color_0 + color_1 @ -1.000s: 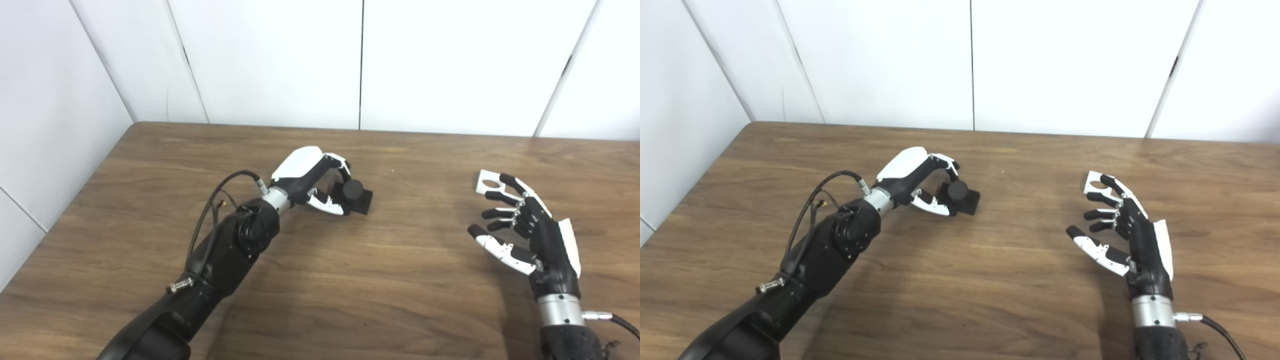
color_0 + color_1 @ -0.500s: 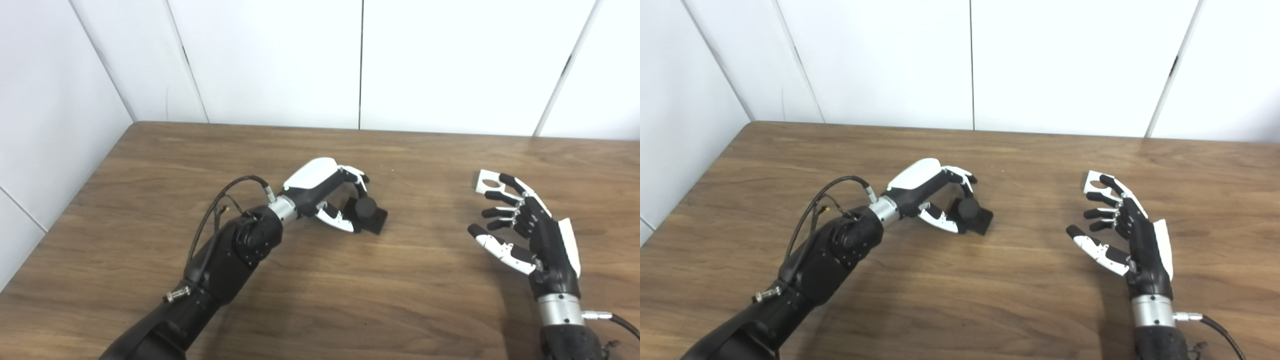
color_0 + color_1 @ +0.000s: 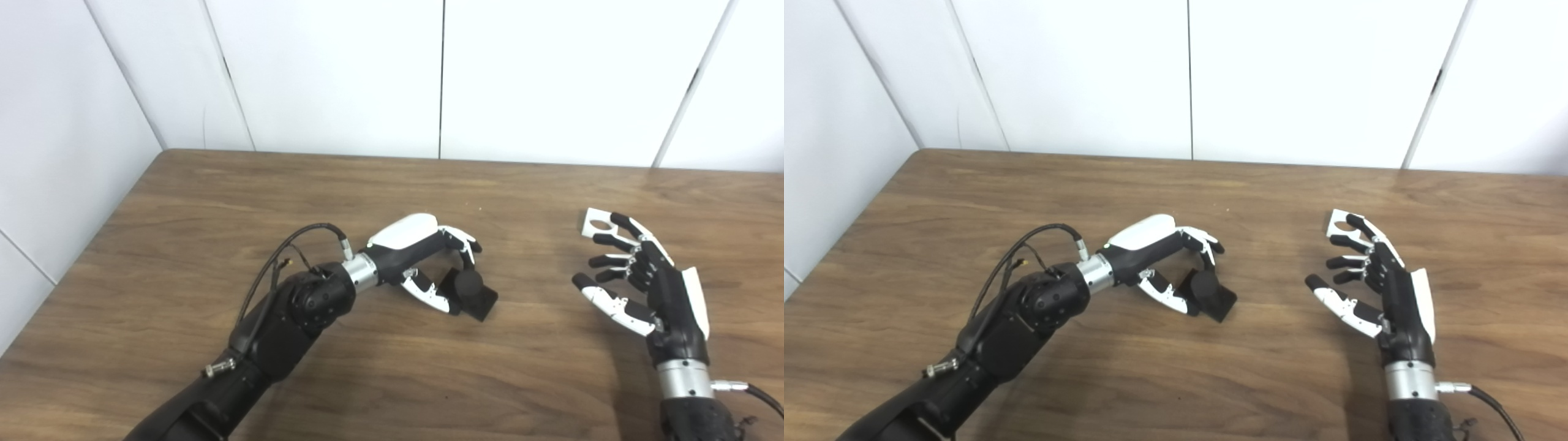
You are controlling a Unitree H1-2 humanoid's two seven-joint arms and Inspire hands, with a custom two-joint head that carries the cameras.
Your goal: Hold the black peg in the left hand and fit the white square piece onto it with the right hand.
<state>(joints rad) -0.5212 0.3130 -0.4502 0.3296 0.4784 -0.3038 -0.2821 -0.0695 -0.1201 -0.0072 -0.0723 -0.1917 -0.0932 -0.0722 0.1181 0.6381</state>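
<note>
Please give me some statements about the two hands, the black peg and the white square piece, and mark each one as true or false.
1. The left hand holds the black peg. True.
2. The right hand is closed around the white square piece. False: its fingers are spread and the piece lies on the table beneath the fingertips.
3. The white piece has a round hole. True.
4. The white piece already sits on the peg. False: they are far apart.

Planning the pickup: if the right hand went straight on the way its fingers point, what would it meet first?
The white square piece: the right hand is open, its fingers pointing at it and overlapping its near edge. Whether they touch it or hover above is unclear.
</note>
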